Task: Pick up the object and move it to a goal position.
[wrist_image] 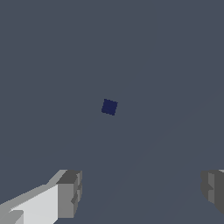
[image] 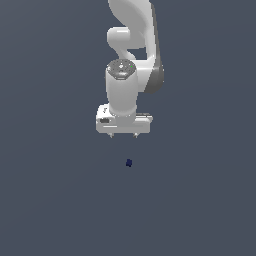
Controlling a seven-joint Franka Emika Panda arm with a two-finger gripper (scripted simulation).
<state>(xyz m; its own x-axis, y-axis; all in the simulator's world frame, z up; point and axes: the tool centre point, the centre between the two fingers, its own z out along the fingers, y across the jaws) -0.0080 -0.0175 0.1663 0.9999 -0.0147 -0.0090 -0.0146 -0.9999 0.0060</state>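
Observation:
The object, a tiny dark navy-blue cube [image: 129, 163], lies on the flat grey ground in the exterior view, alone and a little below the gripper's place in that picture. My white gripper [image: 123, 135] hangs from the arm, its two short fingertips spread apart and empty, away from the cube. In the wrist view the cube [wrist_image: 109, 106] sits near the picture's middle on the ground, turned slightly askew. The gripper [wrist_image: 142, 192] shows two grey fingers [wrist_image: 70, 192] wide apart with nothing between them.
The white arm [image: 132, 45] rises from the gripper to the exterior view's top edge. The ground is one plain grey surface [image: 60, 200] with no other objects, walls or goal marker in view.

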